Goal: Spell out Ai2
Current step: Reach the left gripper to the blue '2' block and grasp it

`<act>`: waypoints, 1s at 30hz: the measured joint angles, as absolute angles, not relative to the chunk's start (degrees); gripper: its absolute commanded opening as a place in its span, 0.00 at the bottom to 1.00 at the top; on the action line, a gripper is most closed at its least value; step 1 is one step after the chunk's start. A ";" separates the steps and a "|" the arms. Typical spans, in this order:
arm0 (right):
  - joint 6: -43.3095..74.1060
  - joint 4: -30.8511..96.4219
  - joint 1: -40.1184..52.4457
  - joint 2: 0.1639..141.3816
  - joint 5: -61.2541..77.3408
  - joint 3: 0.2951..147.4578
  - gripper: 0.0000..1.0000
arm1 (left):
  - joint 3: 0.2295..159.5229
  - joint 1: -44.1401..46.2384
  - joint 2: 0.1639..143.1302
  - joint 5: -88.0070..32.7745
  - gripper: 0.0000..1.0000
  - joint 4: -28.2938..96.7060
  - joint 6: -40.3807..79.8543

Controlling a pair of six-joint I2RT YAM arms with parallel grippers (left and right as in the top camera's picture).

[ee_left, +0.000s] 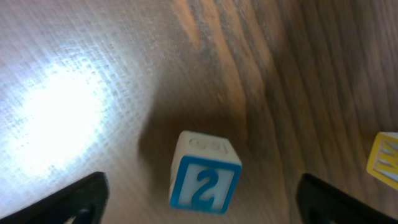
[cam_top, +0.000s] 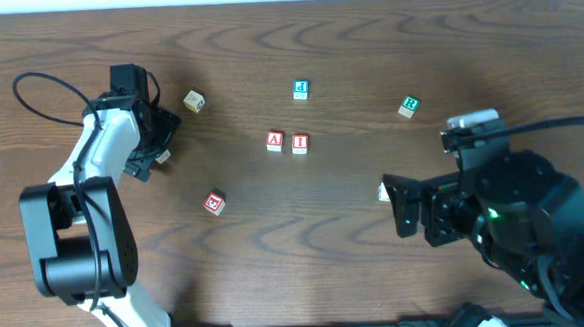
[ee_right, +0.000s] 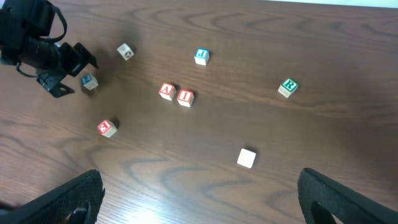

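Observation:
A red "A" block [cam_top: 275, 140] and a red "I" block [cam_top: 300, 143] sit side by side at the table's middle; both also show in the right wrist view, A [ee_right: 166, 91] and I [ee_right: 185, 97]. A blue "2" block [ee_left: 204, 181] lies on the table between my left gripper's [ee_left: 202, 202] open fingers; it shows in the right wrist view [ee_right: 89, 81] and is mostly hidden under the gripper [cam_top: 156, 141] in the overhead view. My right gripper [ee_right: 199, 196] is open and empty at the right [cam_top: 406, 206].
Other blocks lie about: a tan one [cam_top: 194, 102], a blue one [cam_top: 301, 89], a green "R" [cam_top: 408, 106], a red one [cam_top: 214, 203], and a plain white one [ee_right: 247, 157] near my right gripper. A yellow block [ee_left: 385, 158] is at the left wrist view's edge.

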State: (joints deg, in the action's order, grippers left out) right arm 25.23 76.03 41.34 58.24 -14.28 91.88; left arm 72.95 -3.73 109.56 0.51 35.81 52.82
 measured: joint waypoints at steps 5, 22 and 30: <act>25.21 74.98 41.34 59.27 -14.63 91.88 0.99 | 72.95 -3.73 111.90 -1.63 0.88 34.20 53.87; 25.21 73.89 41.34 59.24 -14.98 91.88 0.99 | 72.99 -3.73 113.23 -3.03 0.58 32.91 54.41; 25.21 73.95 41.34 59.24 -15.00 91.88 0.99 | 72.99 -3.73 113.23 -3.03 0.53 33.12 54.39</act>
State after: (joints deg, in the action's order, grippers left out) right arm 25.21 73.95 41.34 59.24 -15.00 91.88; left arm 72.99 -3.73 113.23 -3.03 33.12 54.39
